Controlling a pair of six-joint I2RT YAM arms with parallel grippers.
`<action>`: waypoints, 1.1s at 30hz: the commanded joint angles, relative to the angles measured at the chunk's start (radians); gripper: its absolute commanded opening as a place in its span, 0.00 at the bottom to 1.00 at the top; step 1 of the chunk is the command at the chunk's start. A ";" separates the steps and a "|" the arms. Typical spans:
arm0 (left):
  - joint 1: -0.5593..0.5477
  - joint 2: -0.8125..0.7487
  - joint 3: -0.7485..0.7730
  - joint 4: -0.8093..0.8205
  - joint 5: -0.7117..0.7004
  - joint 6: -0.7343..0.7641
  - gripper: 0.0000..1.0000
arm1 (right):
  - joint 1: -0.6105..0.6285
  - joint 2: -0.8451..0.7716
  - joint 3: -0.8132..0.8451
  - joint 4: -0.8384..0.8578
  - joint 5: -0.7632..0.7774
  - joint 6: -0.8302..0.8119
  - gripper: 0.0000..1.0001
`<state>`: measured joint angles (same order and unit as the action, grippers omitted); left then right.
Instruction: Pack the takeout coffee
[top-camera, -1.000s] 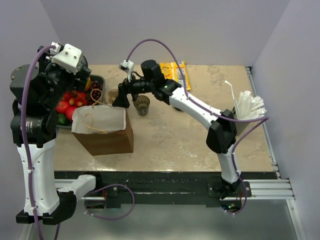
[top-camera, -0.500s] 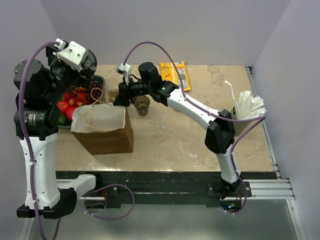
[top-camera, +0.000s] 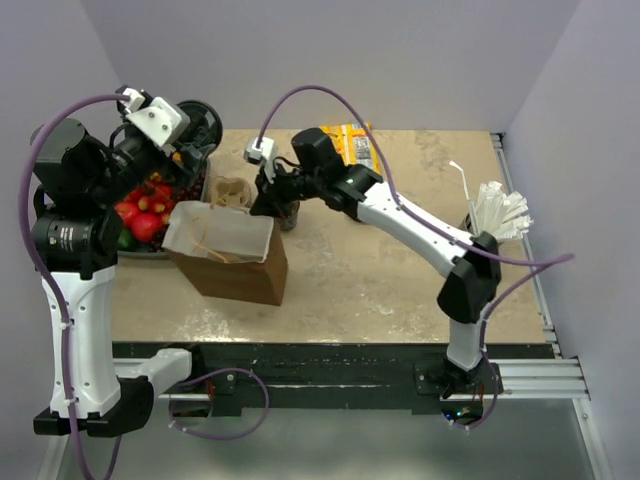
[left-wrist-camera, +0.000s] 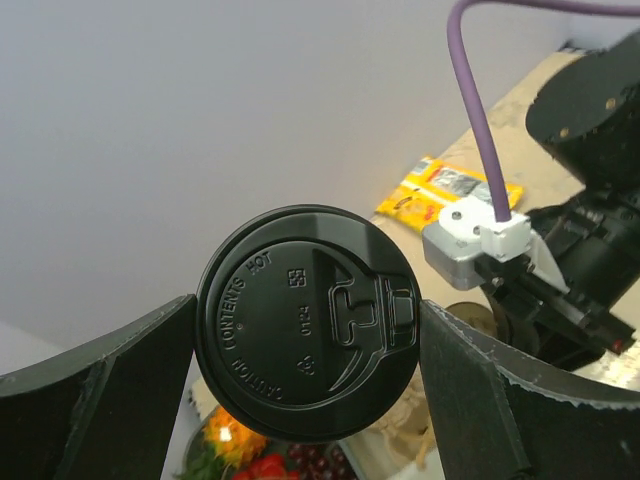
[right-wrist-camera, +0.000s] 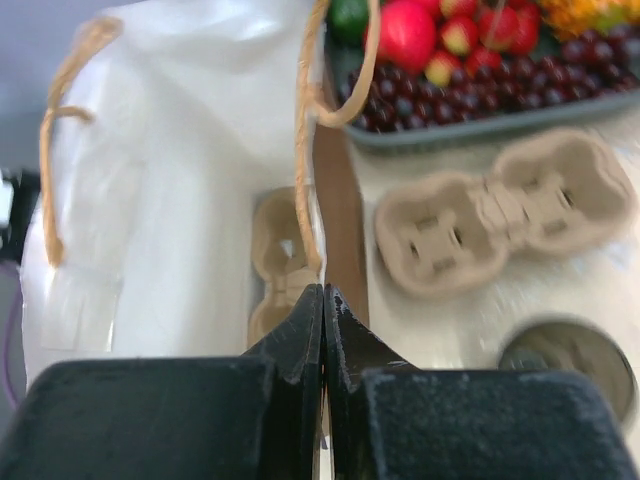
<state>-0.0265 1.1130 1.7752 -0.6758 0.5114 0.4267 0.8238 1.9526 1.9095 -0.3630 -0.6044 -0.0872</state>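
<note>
A takeout coffee cup with a black lid (left-wrist-camera: 305, 325) sits between the fingers of my left gripper (left-wrist-camera: 308, 340), which presses on both sides of it. In the top view that gripper (top-camera: 190, 130) holds the cup (top-camera: 203, 118) high over the fruit tray, up and left of the bag. The brown paper bag (top-camera: 235, 265) stands open and tilted, with its white inside (right-wrist-camera: 180, 180) showing. My right gripper (top-camera: 265, 205) is shut on the bag's right rim (right-wrist-camera: 318, 200), jaws together beside the twine handle. A cardboard cup carrier (right-wrist-camera: 280, 260) lies inside the bag.
A second cup carrier (top-camera: 230, 190) lies on the table behind the bag. An open cup (top-camera: 288, 212) stands beside it. A fruit tray (top-camera: 130, 250) is at the left, a yellow snack packet (top-camera: 350, 145) at the back, and a holder of straws (top-camera: 495, 215) at the right edge.
My right gripper closed on the bag's rim and pulled the bag rightwards, tilting it. The left arm swung the cup to the right.
</note>
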 joint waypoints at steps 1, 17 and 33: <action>0.007 -0.050 -0.031 -0.044 0.270 0.003 0.00 | -0.005 -0.228 -0.117 -0.120 0.143 -0.184 0.00; 0.004 -0.176 -0.299 -0.134 0.811 0.011 0.00 | 0.003 -0.549 -0.406 -0.373 0.291 -0.301 0.00; -0.335 -0.071 -0.387 0.257 0.579 -0.183 0.00 | -0.006 -0.589 -0.366 -0.260 0.491 -0.217 0.00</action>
<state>-0.3351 1.0149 1.3350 -0.5167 1.1141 0.2710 0.8230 1.3724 1.4879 -0.7097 -0.1864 -0.3321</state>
